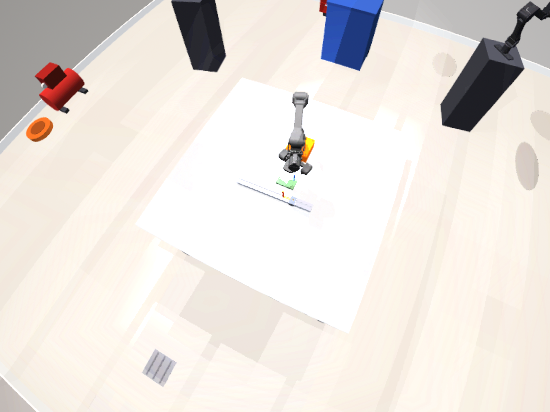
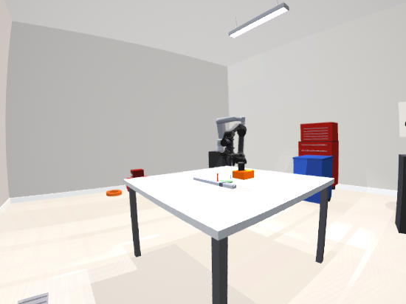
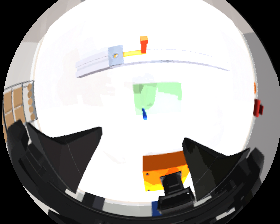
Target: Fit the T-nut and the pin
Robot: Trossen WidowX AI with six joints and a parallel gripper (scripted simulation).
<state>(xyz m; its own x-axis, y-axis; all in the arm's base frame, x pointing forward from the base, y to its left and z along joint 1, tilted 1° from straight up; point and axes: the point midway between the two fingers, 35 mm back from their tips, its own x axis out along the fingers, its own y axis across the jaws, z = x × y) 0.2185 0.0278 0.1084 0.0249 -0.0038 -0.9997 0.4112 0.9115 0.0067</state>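
Top view looking steeply down from high above white table (image 1: 225, 252) (image 2: 229, 201) (image 3: 200, 125); exterior view facing table corner from farther off, near tabletop height; wrist view looking down from close above; all sharing rail (image 1: 265, 190) (image 2: 208, 181) (image 3: 170, 61).

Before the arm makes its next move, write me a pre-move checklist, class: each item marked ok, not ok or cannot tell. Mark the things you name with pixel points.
1. Hand (image 1: 296, 166) (image 3: 142, 140) open, holding nothing: ok.
2. Orange handle (image 1: 283, 194) (image 2: 218, 177) (image 3: 144, 45) released and sticking up at the rail (image 1: 260, 189) (image 2: 207, 181) (image 3: 190, 64): ok.
3. Nut seated flat under the slot's lips: cannot tell, too small to see.
4. Nut directly under the hole of the bracket (image 1: 292, 201) (image 2: 221, 184) (image 3: 115, 56): cannot tell.
5. Blue pin (image 1: 294, 177) (image 2: 230, 176) (image 3: 144, 114) at the green tray (image 1: 286, 183) (image 2: 226, 181) (image 3: 169, 91), ungripped: ok.
6. Pin pushed into the bracket hole: not ok.
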